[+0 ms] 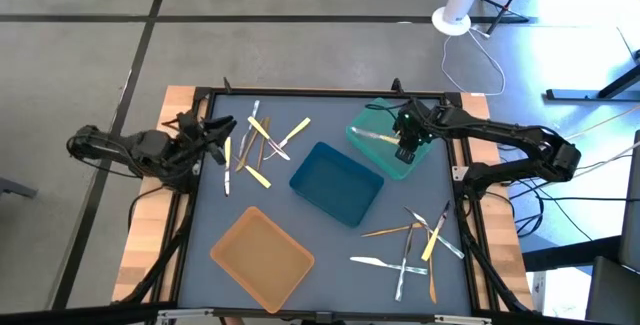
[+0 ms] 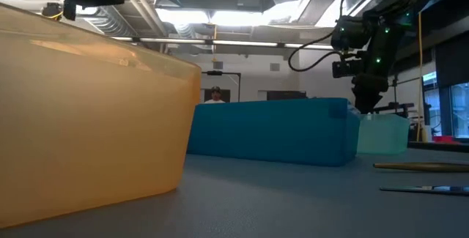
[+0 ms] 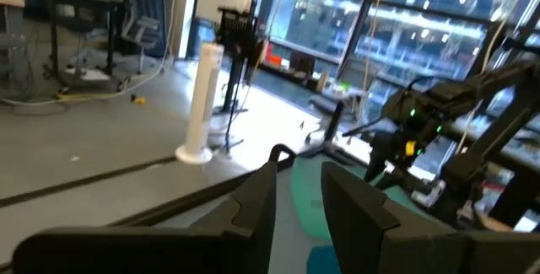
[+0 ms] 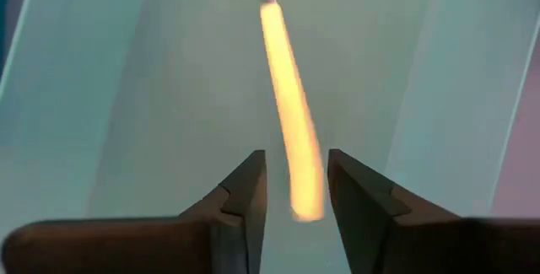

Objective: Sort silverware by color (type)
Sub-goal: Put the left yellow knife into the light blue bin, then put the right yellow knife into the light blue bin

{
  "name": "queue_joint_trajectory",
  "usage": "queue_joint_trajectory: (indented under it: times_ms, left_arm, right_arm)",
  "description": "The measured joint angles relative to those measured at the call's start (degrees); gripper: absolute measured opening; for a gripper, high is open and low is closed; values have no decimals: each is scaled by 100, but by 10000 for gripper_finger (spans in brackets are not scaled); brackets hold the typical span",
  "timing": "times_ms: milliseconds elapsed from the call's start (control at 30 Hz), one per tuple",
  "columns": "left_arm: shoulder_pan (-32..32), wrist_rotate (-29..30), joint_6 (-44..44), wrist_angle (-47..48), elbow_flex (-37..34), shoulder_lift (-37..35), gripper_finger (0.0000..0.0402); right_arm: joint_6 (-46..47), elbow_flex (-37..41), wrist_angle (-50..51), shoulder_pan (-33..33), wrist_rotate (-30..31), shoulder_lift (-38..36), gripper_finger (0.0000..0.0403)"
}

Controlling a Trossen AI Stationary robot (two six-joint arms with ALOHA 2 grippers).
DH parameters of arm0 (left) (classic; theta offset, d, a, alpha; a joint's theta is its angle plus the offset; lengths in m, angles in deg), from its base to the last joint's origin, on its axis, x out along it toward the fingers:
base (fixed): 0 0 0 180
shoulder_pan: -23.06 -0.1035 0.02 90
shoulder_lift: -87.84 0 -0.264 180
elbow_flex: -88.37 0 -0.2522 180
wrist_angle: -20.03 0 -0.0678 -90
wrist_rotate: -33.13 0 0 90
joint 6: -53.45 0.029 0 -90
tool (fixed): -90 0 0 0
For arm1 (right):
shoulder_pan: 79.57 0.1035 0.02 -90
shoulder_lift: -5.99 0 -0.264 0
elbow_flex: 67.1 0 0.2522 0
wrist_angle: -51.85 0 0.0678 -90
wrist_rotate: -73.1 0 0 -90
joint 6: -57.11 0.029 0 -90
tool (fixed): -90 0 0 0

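The table [image 1: 200,230] carries three trays. The orange tray [image 1: 262,257] sits at the near-left, the blue tray [image 1: 336,183] in the middle, and the teal tray [image 1: 381,143] at the far right. The right end effector [image 4: 295,181] hangs over the teal tray with a yellow utensil [image 4: 291,122] between its spread fingers, seemingly being released. The utensil is blurred, so I cannot tell whether it hangs free or lies on the tray floor.

To finish well, widen fully, then lift straight up clear of the tray's walls before swinging away. There is open room above, and the blue tray stands just beside.

One silverware pile [image 1: 262,145] lies far-left by the left end effector [image 1: 222,131], whose fingers stand slightly apart and empty. Another pile [image 1: 415,240] lies near-right.
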Motion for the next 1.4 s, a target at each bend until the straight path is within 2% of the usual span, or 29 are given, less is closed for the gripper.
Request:
queue_joint_trajectory:
  times_ms: [200, 333, 533, 700, 833, 967, 1267, 1400]
  left_arm:
    - [0, -43, -917, 1333, 775, 554, 91]
    - [-119, -325, -1717, 2294, 1316, 908, 91]
    - [-752, -1398, -2858, 3825, 2197, 1537, 91]
    - [-1516, -2594, -3470, 5063, 2759, 2131, 91]
    - [-2167, -3443, -3628, 5744, 2952, 2518, 91]
    - [-2785, -4037, -3625, 6063, 2951, 2851, 91]
    - [-3958, -4164, -3589, 6259, 2951, 3557, 91]
    - [-4410, -4164, -3069, 6258, 2951, 3723, 91]
  right_arm:
    - [0, 0, 1, 0, 4, 0, 144]
    - [0, 0, -1, 0, 4, 0, 163]
    - [0, 0, -1, 0, 5, 0, 193]
    - [0, 0, -8, 0, 6, 0, 210]
    - [0, 0, -10, 0, 7, 0, 213]
    - [0, 0, -10, 0, 7, 0, 214]
    - [0, 0, -10, 1, 7, 0, 214]
    - [0, 0, -10, 2, 7, 0, 214]
